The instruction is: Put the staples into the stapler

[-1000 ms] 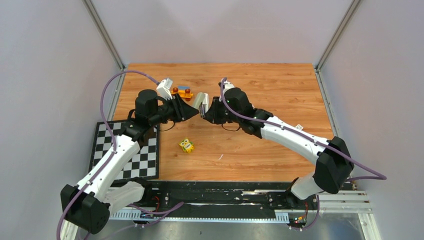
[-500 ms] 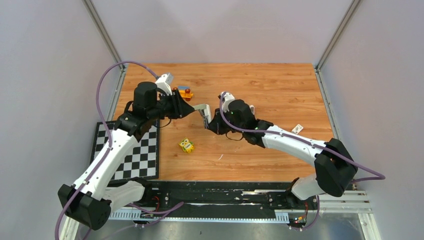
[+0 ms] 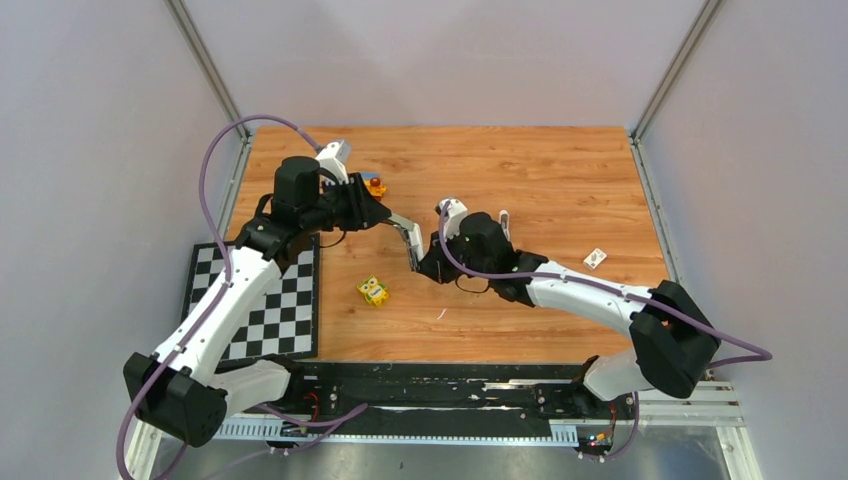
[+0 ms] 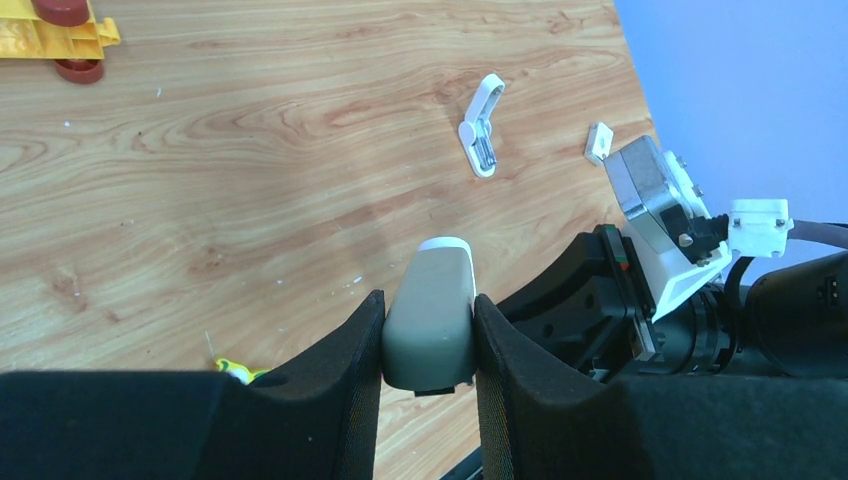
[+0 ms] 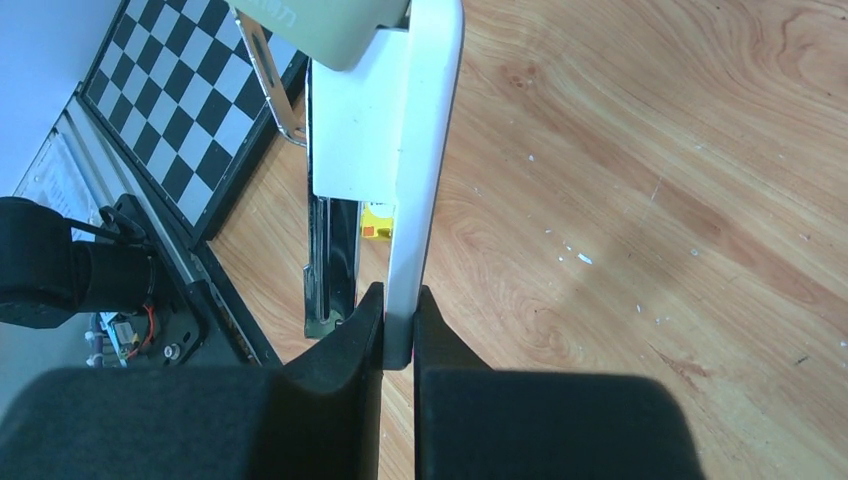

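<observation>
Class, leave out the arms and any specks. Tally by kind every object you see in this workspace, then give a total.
stapler: 1
toys: 2 (yellow cube, orange toy)
small white pieces: 2 (white clip, white box)
checkerboard mat: 1
total: 6

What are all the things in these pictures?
grey-green and white stapler: one, opened out, held between both grippers
yellow toy cube: one, on the wood near the stapler
orange and yellow toy: one, far side, behind the left gripper
small white hinged piece: one, beyond the right arm
small white box: one, right side
black and white checkered board: one, left edge
wooden table: one, brown
left gripper: one, black, shut on the stapler's grey-green top
right gripper: one, black, shut on its white base
</observation>
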`<action>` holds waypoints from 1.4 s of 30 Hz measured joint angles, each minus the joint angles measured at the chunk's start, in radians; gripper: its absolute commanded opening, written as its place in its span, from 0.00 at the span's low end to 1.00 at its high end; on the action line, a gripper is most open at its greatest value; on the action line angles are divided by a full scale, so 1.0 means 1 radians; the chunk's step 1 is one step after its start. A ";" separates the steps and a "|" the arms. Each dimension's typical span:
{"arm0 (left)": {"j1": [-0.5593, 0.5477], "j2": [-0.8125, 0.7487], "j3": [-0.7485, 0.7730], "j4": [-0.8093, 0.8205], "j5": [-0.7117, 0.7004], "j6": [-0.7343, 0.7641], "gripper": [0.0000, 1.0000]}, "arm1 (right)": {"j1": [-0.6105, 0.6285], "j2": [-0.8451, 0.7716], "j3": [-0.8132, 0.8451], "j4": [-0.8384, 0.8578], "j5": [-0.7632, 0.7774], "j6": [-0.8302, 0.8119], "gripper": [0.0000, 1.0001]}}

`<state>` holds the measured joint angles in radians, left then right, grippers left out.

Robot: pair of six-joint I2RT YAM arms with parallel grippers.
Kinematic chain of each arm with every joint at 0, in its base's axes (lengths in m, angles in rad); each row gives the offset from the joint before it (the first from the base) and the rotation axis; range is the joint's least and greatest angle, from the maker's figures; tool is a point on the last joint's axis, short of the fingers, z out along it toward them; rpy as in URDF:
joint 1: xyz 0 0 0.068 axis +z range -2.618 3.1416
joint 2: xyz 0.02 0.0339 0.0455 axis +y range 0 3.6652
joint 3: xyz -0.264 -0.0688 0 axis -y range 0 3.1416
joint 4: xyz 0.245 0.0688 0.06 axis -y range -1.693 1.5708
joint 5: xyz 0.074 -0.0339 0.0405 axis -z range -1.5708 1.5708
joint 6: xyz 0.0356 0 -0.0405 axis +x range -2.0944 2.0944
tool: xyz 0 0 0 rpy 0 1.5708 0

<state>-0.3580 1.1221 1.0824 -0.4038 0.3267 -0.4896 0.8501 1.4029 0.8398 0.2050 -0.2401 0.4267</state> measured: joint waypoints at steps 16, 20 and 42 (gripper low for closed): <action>0.027 -0.017 -0.082 0.190 -0.068 0.023 0.83 | -0.013 -0.001 0.012 -0.019 0.049 0.313 0.00; 0.027 -0.047 -0.116 0.230 -0.063 0.021 0.83 | -0.013 -0.003 0.026 -0.022 0.080 0.360 0.00; -0.126 0.046 -0.199 0.435 0.012 -0.117 0.63 | -0.015 -0.003 0.088 -0.003 0.145 0.466 0.00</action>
<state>-0.4843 1.1679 0.8837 0.0307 0.3389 -0.6067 0.8349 1.3994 0.9279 0.2020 -0.0956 0.8928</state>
